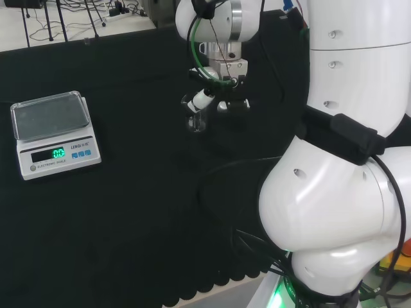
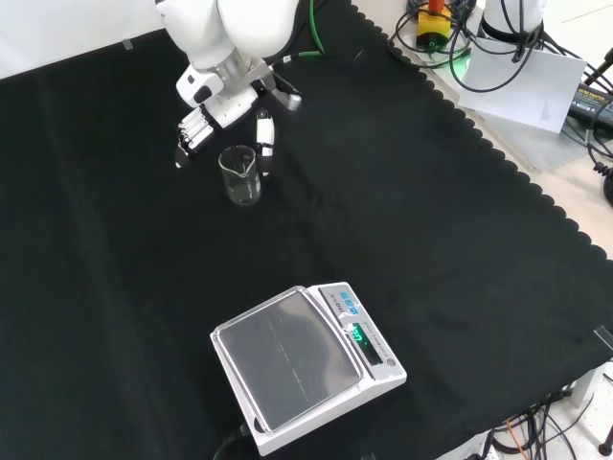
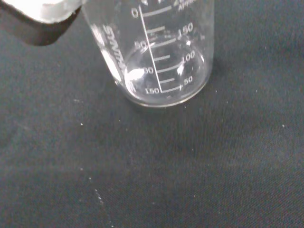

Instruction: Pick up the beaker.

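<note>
Beaker: a clear glass beaker stood upright on the black cloth, toward the far left in the front view, well apart from the scale. In the head view it was really hard to pick out, basically a faint glint against the cloth.

Beaker contents: looked empty as far as I could tell. The wrist view showed its base resting flat on the cloth with white graduation marks up the side, and its top was cut off by the frame edge.

Hand: the hand came in from the top of the front view and sat just behind and above the beaker. In the head view it hung below the wrist, partly lost against the dark cloth.

Fingers: the fingers looked spread, one group down the left of the beaker and one down its right in the front view, so the beaker sat between them. Couldn't tell whether any actually touched the glass; none looked curled round it.

Wrist view blur: a blurry white and black bit of the hand overlapped the beaker's edge, too soft to say if it was contact.

Scale: a white scale with a lit green display sat near the front of the desk.

Arm: big white links covered the right side of the head view and hid the desk behind them.
</note>
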Controlling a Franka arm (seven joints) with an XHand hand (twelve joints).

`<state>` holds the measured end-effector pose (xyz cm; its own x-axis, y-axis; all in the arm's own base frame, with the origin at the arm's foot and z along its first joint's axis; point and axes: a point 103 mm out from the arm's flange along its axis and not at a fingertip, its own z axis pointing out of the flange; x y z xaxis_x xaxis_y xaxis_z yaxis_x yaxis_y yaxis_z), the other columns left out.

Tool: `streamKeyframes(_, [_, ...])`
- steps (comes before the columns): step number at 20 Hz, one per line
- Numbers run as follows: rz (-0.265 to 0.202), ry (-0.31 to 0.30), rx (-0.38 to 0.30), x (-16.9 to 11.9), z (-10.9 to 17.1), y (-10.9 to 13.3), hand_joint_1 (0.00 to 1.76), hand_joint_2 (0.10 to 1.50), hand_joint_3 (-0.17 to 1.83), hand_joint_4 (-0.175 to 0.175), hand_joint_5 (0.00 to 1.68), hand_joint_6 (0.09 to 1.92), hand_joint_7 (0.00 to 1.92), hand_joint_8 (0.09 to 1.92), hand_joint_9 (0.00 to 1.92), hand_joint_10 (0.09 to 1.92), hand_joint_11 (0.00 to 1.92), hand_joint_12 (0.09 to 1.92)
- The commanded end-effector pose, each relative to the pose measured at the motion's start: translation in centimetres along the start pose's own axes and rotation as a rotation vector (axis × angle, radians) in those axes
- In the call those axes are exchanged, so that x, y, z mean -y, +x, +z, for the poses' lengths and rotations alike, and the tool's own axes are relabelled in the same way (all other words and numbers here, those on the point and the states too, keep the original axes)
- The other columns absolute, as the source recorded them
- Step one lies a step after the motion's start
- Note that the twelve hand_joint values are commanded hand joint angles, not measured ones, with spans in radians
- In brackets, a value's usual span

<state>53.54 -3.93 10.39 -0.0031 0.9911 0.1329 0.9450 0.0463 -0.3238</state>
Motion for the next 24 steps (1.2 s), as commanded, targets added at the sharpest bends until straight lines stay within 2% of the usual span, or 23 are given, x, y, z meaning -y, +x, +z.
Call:
streamKeyframes(1, [-0.010, 0.034, 0.012, -0.4, 1.4, 0.4, 0.71, 0.71, 0.28, 0.021, 0.07, 0.09, 0.00, 0.55, 0.02, 0.88, 0.00, 0.93])
streamKeyframes(5, [-0.015, 0.046, 0.012, -0.7, 1.7, 0.7, 0.75, 0.72, 0.30, 0.027, 0.14, 0.09, 0.03, 0.64, 0.08, 0.88, 0.00, 1.08])
streamKeyframes(8, [-0.020, 0.045, 0.022, -0.8, 1.8, 1.0, 0.82, 0.71, 0.38, 0.033, 0.24, 0.09, 0.12, 0.73, 0.21, 0.88, 0.00, 1.33])
streamKeyframes(9, [-0.022, 0.043, 0.025, -0.9, 1.8, 1.1, 0.85, 0.70, 0.43, 0.034, 0.28, 0.09, 0.17, 0.76, 0.28, 0.87, 0.03, 1.40])
streamKeyframes(11, [-0.026, 0.039, 0.027, -1.0, 1.8, 1.3, 0.91, 0.69, 0.54, 0.033, 0.39, 0.09, 0.31, 0.83, 0.45, 0.85, 0.19, 1.44])
streamKeyframes(12, [-0.027, 0.038, 0.029, -1.0, 1.8, 1.3, 0.95, 0.69, 0.60, 0.030, 0.42, 0.28, 0.40, 0.87, 0.56, 0.85, 0.34, 1.40])
streamKeyframes(14, [-0.029, 0.029, 0.033, -1.1, 1.8, 1.3, 1.02, 0.69, 0.70, 0.013, 0.40, 0.82, 0.56, 0.99, 0.76, 0.89, 0.63, 1.31])
streamKeyframes(16, [-0.033, 0.022, 0.030, -1.1, 1.8, 1.4, 1.07, 0.70, 0.77, -0.019, 0.43, 1.17, 0.65, 1.18, 0.88, 1.02, 0.85, 1.23])
streamKeyframes(18, [-0.035, 0.017, 0.031, -1.1, 1.8, 1.4, 1.11, 0.72, 0.80, -0.053, 0.46, 1.32, 0.70, 1.33, 0.94, 1.12, 0.98, 1.18])
streamKeyframes(20, [-0.037, 0.009, 0.033, -1.1, 1.7, 1.4, 1.13, 0.73, 0.82, -0.079, 0.48, 1.39, 0.74, 1.41, 0.96, 1.18, 1.04, 1.14])
streamKeyframes(22, [-0.037, 0.003, 0.033, -1.1, 1.5, 1.5, 1.13, 0.97, 0.52, -0.137, 0.62, 1.45, 0.75, 1.46, 0.97, 1.23, 1.07, 1.13])
streamKeyframes(24, [-0.037, 0.001, 0.032, -1.1, 1.6, 1.5, 1.17, 1.15, 0.22, -0.166, 0.66, 1.45, 0.73, 1.46, 0.97, 1.25, 1.09, 1.12])
